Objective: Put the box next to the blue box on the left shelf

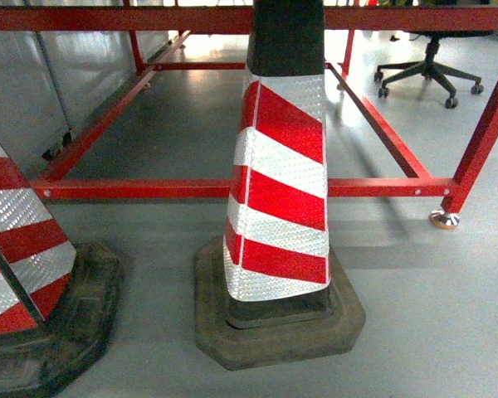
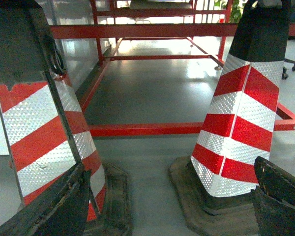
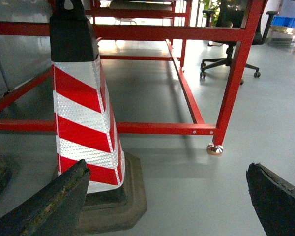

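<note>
Both grippers hang low over the grey floor with their jaws spread wide and nothing between them. In the left wrist view the left gripper (image 2: pixel 162 201) shows two dark, worn fingers at the bottom corners, parted around bare floor. The right gripper (image 3: pixel 167 201) looks the same in its own view, fingers well apart and released.

A red-and-white striped traffic cone (image 1: pixel 278 191) stands near the middle of the head view on a heavy black rubber base, just in front of the low rail of a red metal frame (image 1: pixel 149 189). A second cone (image 1: pixel 21 249) stands at the near left, partly cut off by the edge. One footed leg of the frame (image 3: pixel 233 78) comes down at the right, on the floor. Farther back, an office chair (image 1: pixel 427 70) sits on its wheeled base. At the far right of the right wrist view something bright blue (image 3: pixel 290 22) shows, too small to tell whether it is the box.
</note>
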Controlling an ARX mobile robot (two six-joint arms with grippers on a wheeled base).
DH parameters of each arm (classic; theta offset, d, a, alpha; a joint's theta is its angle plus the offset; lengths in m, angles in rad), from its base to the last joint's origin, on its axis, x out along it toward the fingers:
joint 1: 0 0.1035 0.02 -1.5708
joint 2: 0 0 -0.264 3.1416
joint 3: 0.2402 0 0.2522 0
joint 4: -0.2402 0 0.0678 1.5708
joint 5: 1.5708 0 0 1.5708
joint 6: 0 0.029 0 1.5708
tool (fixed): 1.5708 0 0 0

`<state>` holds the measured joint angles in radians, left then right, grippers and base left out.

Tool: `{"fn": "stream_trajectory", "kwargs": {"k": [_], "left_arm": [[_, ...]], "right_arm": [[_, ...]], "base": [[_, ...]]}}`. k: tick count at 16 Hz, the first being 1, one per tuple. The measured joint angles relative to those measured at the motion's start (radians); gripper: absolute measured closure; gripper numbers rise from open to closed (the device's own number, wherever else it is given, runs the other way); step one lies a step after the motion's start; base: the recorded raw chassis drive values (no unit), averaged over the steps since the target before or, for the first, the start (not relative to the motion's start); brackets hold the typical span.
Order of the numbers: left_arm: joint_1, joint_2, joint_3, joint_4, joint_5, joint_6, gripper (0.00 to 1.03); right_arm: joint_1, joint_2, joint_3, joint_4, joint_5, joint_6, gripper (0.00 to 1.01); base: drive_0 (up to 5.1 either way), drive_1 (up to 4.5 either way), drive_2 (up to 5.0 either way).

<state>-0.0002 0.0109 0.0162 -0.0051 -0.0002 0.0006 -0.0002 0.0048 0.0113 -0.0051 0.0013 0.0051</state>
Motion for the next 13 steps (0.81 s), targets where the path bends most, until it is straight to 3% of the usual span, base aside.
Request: {"fn": "stream_trajectory", "kwargs": {"k": [13], "left_arm": [[0.000,0.000,0.000,0.000,0.000,0.000,0.05]], "right_arm": [[0.000,0.000,0.000,0.000,0.000,0.000,0.03]], "base": [[0.0,0.00,0.0]]}}
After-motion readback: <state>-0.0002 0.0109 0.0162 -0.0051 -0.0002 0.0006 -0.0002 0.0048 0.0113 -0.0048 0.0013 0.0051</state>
